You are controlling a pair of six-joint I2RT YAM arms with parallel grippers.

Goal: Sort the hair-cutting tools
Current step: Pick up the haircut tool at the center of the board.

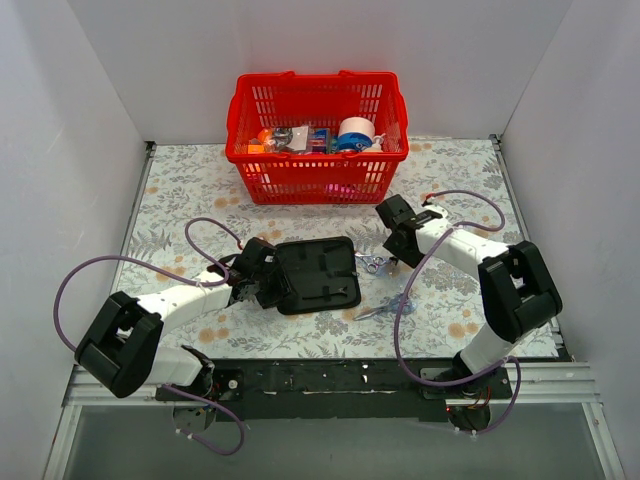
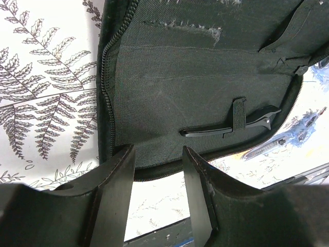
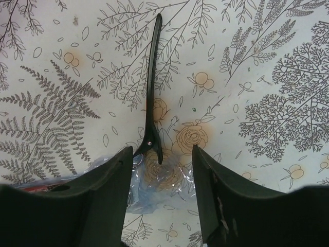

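From the top external camera, the black pouch (image 1: 318,275) lies unzipped and flat in the middle of the table (image 1: 200,190), in front of the red basket (image 1: 300,180). The left gripper (image 1: 262,283) sits at the pouch's left edge. Two scissors lie on the table outside the pouch. The upper scissors (image 1: 374,264) are just beside its right edge, next to the right gripper (image 1: 398,245), and the lower scissors (image 1: 383,308) are a little nearer the arms' bases. Neither is in the pouch.

The left wrist camera looks across the pouch lining (image 2: 195,77). A tucked clip (image 2: 226,128), slim and black, sits under an elastic strap there, so one item looks already stowed. The jaws of the left gripper (image 2: 159,195) stand partly apart with the pouch rim crossing the gap, and they pinch nothing that can be seen. Beyond the far rim a toothed silver blade (image 2: 264,149) rests on the table.

The right wrist camera shows a loose clip (image 3: 153,72), also black, lying on the table with its hinged end over pale blue plastic wrap (image 3: 140,188). The right gripper (image 3: 162,195) hangs released, one finger on each side of that hinged end, touching neither side.

Judged from this, sorting is at an early stage. One clip is stowed, the loose clip and both scissors are left to place, and the loose clip seems the next item to grip
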